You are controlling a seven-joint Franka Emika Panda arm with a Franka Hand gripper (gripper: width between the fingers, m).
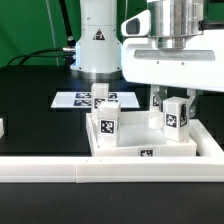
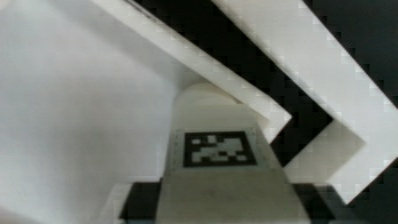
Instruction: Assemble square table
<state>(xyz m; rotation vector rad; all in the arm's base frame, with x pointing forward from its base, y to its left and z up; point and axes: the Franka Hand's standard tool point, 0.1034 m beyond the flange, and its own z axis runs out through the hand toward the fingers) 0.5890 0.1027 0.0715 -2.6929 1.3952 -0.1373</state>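
My pincer (image 1: 167, 98), in the upper right of the frame, is closed narrow on a leg (image 1: 176, 116) that stands upright, long axis vertical, tag facing the camera, over the right part of the square slab (image 1: 190, 151). From my wrist, the tagged leg (image 2: 221, 150) sits between my dark fingertips (image 2: 143, 200). Other legs (image 1: 107, 117) stand upright at the slab's left.

The square table (image 1: 150, 150) is showing plain white, its edge bearing a black-and-white tag. The legs (image 1: 107, 118) are showing white with checkered black tags. The tabletop (image 1: 40, 120) is showing black.
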